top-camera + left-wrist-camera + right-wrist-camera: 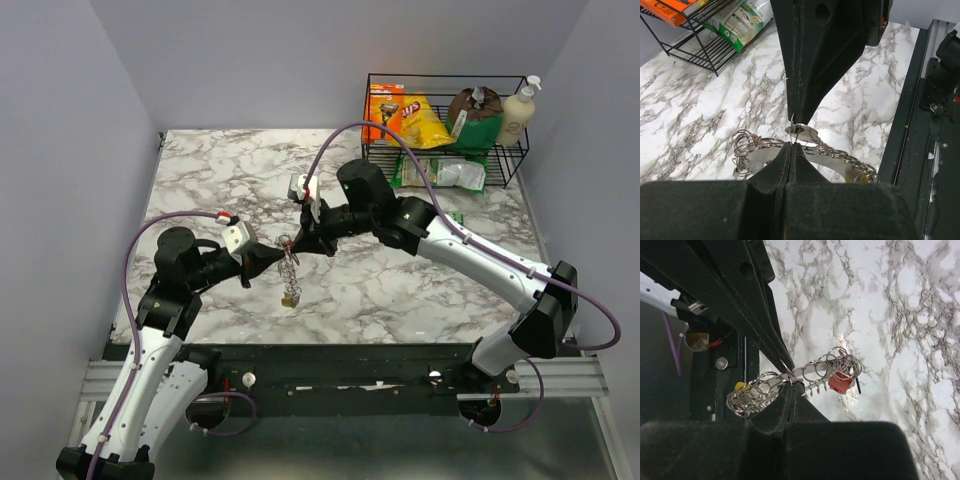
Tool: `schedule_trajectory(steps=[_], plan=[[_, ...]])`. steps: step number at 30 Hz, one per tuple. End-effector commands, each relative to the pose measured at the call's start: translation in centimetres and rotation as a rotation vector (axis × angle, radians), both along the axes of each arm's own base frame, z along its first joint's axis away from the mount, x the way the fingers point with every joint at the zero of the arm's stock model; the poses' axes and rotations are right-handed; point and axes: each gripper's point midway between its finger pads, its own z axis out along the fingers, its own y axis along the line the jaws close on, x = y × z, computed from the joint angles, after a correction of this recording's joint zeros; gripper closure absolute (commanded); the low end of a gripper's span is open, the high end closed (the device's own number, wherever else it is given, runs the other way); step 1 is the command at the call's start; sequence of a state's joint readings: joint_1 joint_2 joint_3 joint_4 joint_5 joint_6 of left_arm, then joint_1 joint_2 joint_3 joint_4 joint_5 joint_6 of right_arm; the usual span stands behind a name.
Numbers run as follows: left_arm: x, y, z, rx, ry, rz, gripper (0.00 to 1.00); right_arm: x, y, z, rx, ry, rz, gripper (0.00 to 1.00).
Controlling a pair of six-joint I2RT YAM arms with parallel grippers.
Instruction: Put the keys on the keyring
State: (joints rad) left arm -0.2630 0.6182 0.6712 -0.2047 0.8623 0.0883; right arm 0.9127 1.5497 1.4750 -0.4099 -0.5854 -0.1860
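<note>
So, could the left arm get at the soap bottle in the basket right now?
Probably not: the left hand is shut on the keyring, and the bottle stands in the basket at the far right, with the right arm stretched across the way.

Bright, soft light fills the counter. Shadows are faint. My left end effector looks dark, blurry up close.

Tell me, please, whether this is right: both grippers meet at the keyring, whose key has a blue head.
Not blue: the key has a red head, as the right wrist view shows. The left gripper and right gripper meet at the keyring.
</note>
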Motion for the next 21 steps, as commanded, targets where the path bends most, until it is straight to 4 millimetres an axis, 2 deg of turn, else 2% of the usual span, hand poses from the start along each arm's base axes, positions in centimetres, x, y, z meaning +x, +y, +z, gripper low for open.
schedule_trajectory(steps=[1, 7, 21], plan=[[-0.4, -0.3, 2.3, -0.021, -0.094, -0.036, 1.00, 0.7, 0.2, -1.2, -0.064, -0.005, -0.033, 0.99], [-0.5, -0.5, 2.3, -0.021, -0.089, -0.044, 1.00, 0.8, 0.1, -0.9, -0.071, -0.013, -0.036, 0.99], [-1.1, -0.6, 2.7, -0.033, -0.113, -0.067, 1.00, 0.6, 0.0, -2.2, -0.106, -0.003, -0.011, 0.99]])
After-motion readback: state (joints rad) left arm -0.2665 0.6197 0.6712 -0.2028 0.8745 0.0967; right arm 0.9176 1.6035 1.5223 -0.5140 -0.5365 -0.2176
